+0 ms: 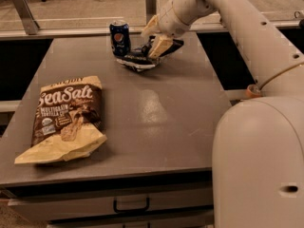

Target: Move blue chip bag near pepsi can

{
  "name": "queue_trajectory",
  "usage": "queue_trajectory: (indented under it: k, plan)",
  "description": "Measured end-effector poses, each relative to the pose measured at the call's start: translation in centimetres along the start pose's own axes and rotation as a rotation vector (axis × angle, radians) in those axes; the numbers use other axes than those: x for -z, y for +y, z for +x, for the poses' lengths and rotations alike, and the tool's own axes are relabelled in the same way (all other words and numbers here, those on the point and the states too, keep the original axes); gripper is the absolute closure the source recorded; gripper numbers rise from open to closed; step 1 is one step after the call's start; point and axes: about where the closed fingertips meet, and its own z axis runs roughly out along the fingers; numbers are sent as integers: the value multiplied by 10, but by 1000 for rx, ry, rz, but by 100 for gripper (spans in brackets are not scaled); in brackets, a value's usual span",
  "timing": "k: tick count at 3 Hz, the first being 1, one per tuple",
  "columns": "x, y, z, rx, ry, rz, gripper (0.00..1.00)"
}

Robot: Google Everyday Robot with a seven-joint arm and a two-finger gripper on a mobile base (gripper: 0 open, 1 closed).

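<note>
The blue chip bag [138, 59] is a dark crinkly bag resting on the grey table [180, 103] at the back middle. It lies just to the right of the pepsi can [119, 37], which stands upright near the table's far edge. My gripper [155, 38] reaches in from the upper right and is opening at the right end of the bag. Its cream fingers [160, 46] sit above and on the bag. The bag's left end touches the table close to the can's base.
A large brown-and-cream "Sea Salt" bag [64, 118] lies flat at the table's front left. My white arm and body [259, 160] fill the right side. A drawer handle [131, 205] shows below the front edge. A railing runs behind the table.
</note>
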Motion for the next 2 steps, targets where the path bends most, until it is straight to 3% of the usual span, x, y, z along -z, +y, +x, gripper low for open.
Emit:
queue_trajectory:
  k: [1, 2]
  plan:
    - [-9, 4, -8, 19, -2, -22, 0]
    - [1, 13, -5, 12, -6, -18, 0]
